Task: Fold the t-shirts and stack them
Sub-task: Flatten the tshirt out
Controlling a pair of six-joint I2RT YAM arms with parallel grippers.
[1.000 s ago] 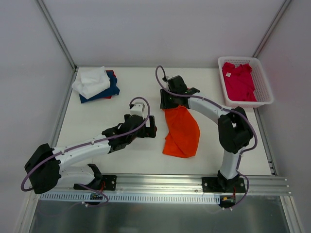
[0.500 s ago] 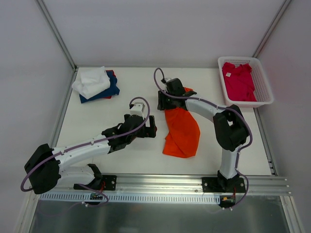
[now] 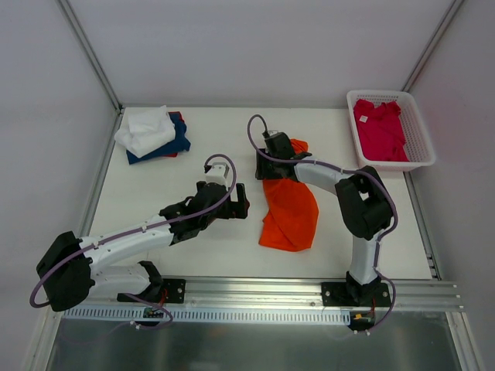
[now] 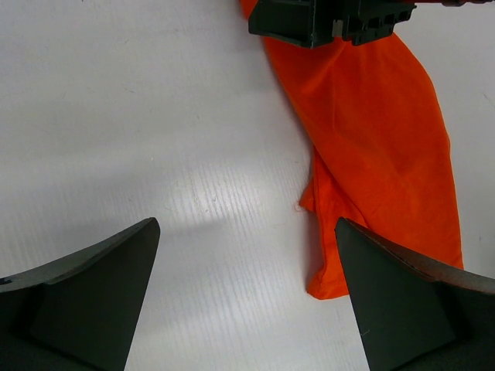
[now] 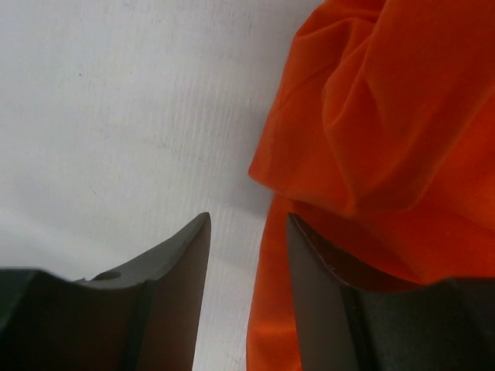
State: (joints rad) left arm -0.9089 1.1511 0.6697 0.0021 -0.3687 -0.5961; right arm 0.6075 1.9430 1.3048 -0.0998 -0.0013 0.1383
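Observation:
The bright orange t-shirt (image 3: pixel 290 205) lies crumpled in a long strip on the table's middle. My right gripper (image 3: pixel 272 162) is low at its far end, jaws a little apart; the shirt's edge (image 5: pixel 402 116) lies between and beside the right gripper's fingers (image 5: pixel 247 220). My left gripper (image 3: pixel 236 202) is wide open and empty over bare table, left of the shirt (image 4: pixel 371 116). The left wrist view shows its fingers (image 4: pixel 246 232) apart and the right gripper (image 4: pixel 332 19) at the top. A white t-shirt (image 3: pixel 147 127) lies folded on a navy one (image 3: pixel 174 145) at the back left.
A white mesh basket (image 3: pixel 421 158) at the back right holds a crimson-pink shirt (image 3: pixel 379 127). Metal rails run along the table's left and right edges and the near edge. White walls close the back and sides.
My right gripper has moved down at the shirt's far end, and the shirt's top now bunches on the table beside it. The left arm has barely moved.

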